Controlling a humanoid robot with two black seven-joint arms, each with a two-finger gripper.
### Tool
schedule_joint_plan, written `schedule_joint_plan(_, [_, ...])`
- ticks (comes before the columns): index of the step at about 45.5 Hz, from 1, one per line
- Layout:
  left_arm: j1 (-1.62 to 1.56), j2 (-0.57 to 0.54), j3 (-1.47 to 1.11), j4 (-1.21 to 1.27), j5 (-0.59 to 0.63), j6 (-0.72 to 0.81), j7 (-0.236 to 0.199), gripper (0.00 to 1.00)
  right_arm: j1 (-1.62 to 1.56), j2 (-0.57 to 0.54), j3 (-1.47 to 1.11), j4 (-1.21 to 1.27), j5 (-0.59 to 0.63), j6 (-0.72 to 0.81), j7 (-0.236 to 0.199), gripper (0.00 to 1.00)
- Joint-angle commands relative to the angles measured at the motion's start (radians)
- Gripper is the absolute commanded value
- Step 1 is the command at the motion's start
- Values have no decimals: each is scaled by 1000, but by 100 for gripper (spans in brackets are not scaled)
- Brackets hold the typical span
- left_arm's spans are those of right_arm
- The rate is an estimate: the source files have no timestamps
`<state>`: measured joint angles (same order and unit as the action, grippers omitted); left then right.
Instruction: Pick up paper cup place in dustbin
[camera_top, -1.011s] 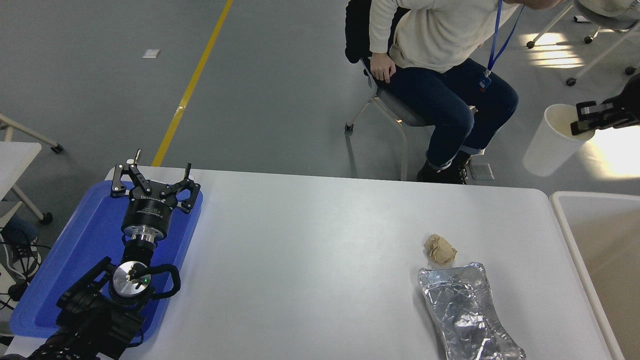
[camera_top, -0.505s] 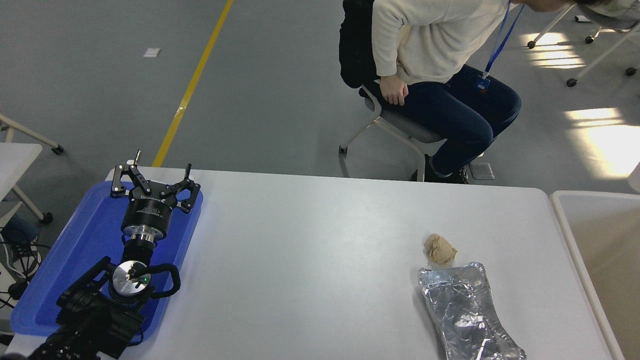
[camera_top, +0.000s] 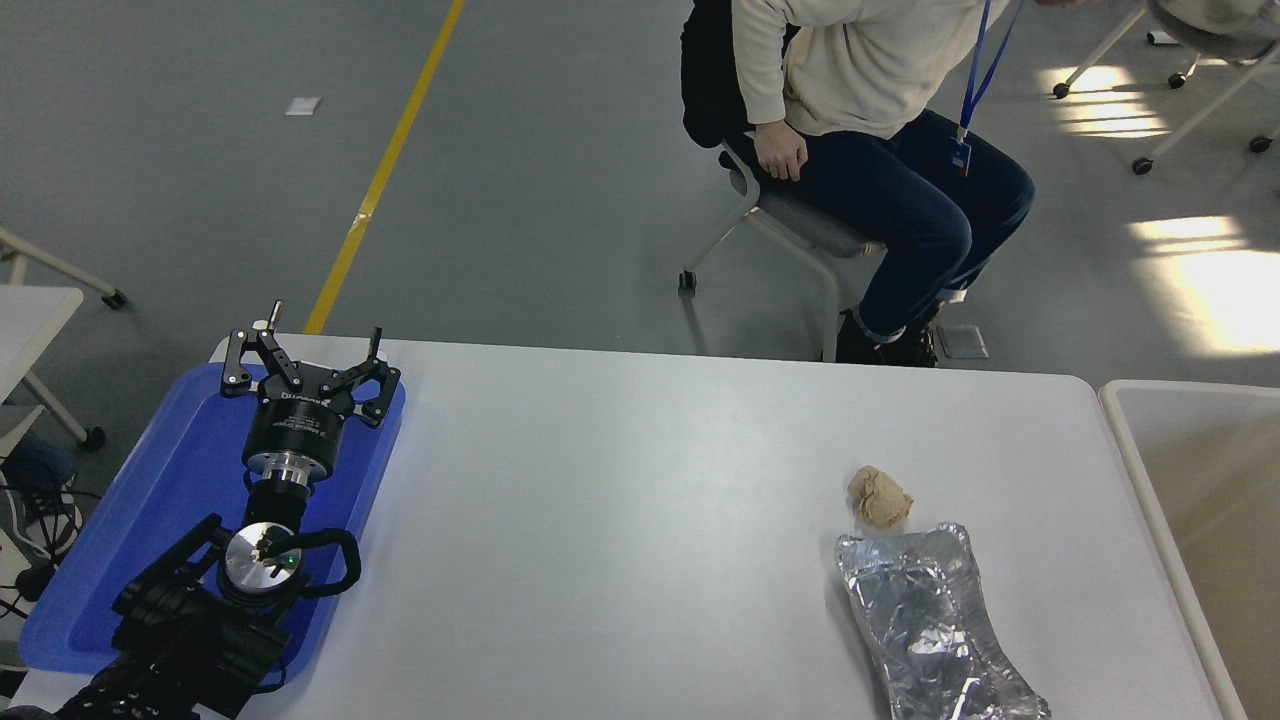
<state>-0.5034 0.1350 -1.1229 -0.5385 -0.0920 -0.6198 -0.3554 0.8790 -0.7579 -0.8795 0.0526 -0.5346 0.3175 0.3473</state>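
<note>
My left black gripper is parked at the lower left over the flat blue plastic tray, fingers spread wide, nothing between them. My right arm and gripper are outside the view, so I cannot tell how those fingers stand. The small white paper cup is nowhere in view either; I cannot tell where it is. The large rectangular dustbin with white rounded rim and beige-tan inside sits just beside the white table at its right edge, only partly in view. A crumpled tan paper wad lies on the table's right part, with a crumpled silver foil tray just beside it on the near side. A person in a cream sweater and dark jeans sits on a chair beyond the far side.
</note>
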Motion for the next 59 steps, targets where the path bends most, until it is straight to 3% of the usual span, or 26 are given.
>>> schedule_joint_plan(1, [-1, 0, 0, 0, 0, 0, 0, 100, -166, 63, 68, -37, 85, -95, -22, 0])
schedule_joint_plan(6, [-1, 0, 0, 0, 0, 0, 0, 100, -218, 89, 122, -37, 87, -138, -39, 0])
schedule_joint_plan(26, [0, 0, 0, 0, 0, 0, 0, 100, -295, 155, 191, -36, 88, -221, -37, 0])
schedule_joint_plan(30, [0, 0, 0, 0, 0, 0, 0, 100, -295, 160, 191, -36, 88, -222, -37, 6])
schedule_joint_plan(35, [0, 0, 0, 0, 0, 0, 0, 100, -296, 164, 191, -36, 90, -230, -37, 24])
schedule_joint_plan(36, [0, 0, 0, 0, 0, 0, 0, 100, -296, 166, 192, -34, 90, -232, -37, 32])
schedule_joint_plan(37, [0, 0, 0, 0, 0, 0, 0, 100, -296, 166, 192, -36, 90, -233, -37, 47])
schedule_joint_plan(39, [0, 0, 0, 0, 0, 0, 0, 100, -296, 170, 197, -36, 93, -236, -36, 88])
schedule_joint_plan(40, [0, 0, 0, 0, 0, 0, 0, 100, -296, 173, 204, -36, 96, -238, -36, 96])
schedule_joint_plan(59, [-1, 0, 0, 0, 0, 0, 0, 100, -244, 175, 229, -36, 102, -235, -21, 98])
